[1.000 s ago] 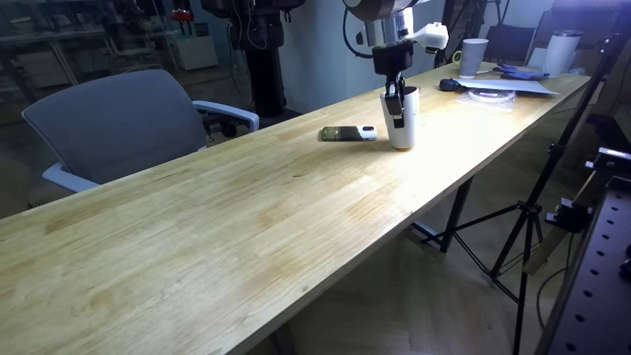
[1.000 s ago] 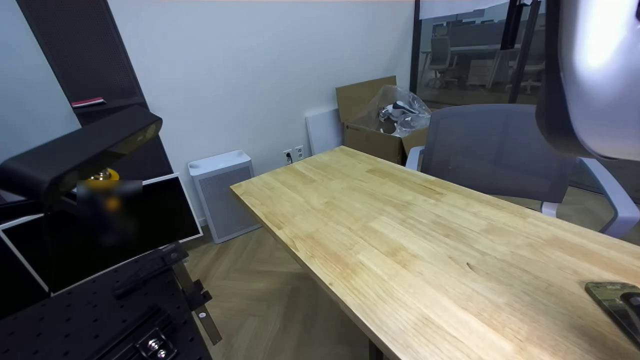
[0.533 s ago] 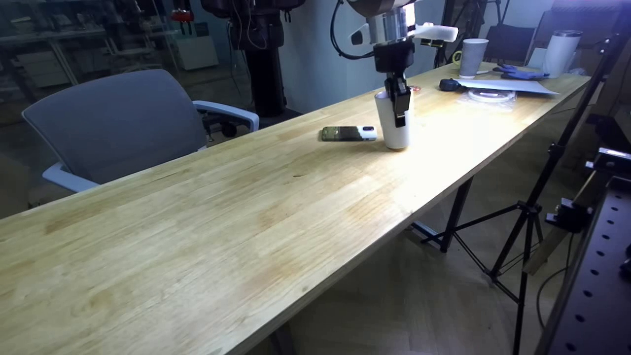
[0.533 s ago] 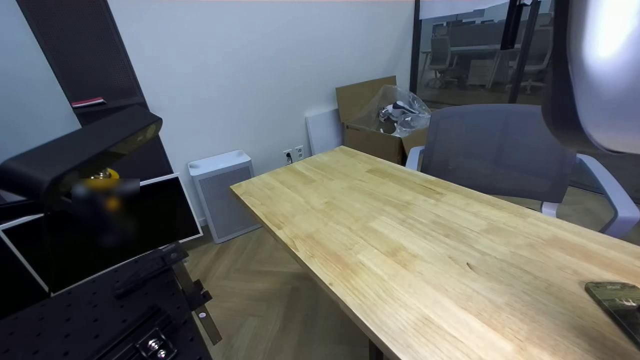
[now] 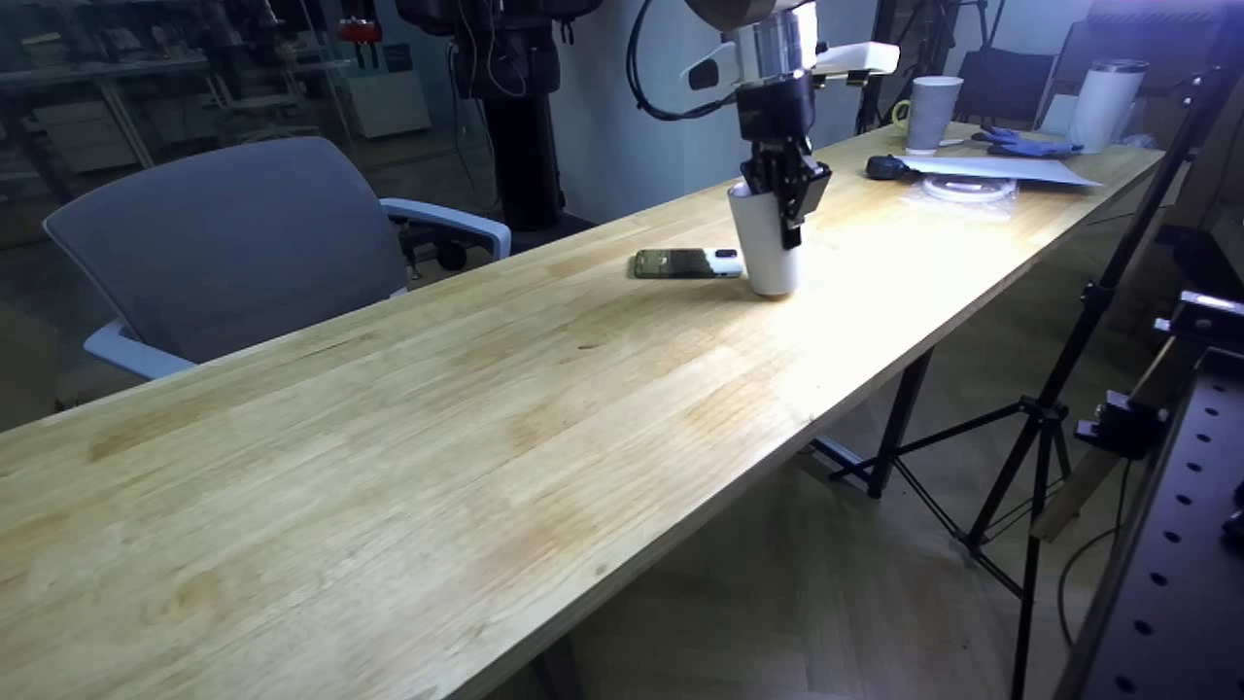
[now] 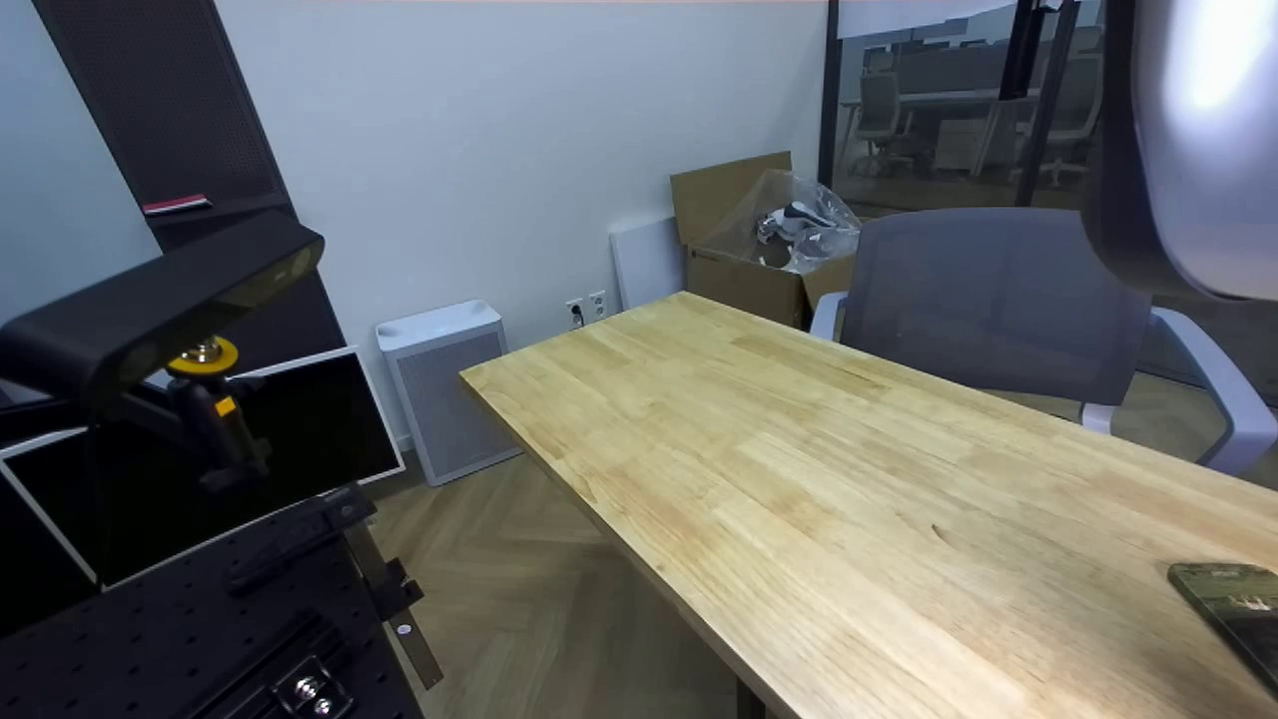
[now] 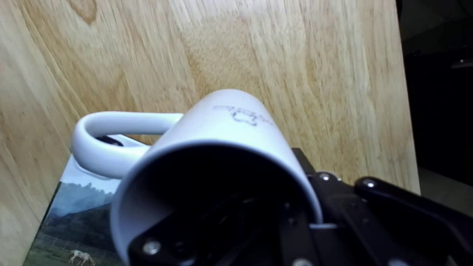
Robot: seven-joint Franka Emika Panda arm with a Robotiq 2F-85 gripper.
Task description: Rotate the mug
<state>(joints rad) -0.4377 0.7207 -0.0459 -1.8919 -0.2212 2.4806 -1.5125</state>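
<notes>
1. Grasp apparently made: the gripper's jaws are clamped on the side of the mug (image 5: 766, 258), the gripper (image 5: 788, 209) having one jaw inside, one outside.
2. Its handle (image 7: 125, 123) points away from the outer jaw, toward the phone (image 5: 686, 263).
3. Left, seemingly: finishing the turn, extent unclear.
</notes>
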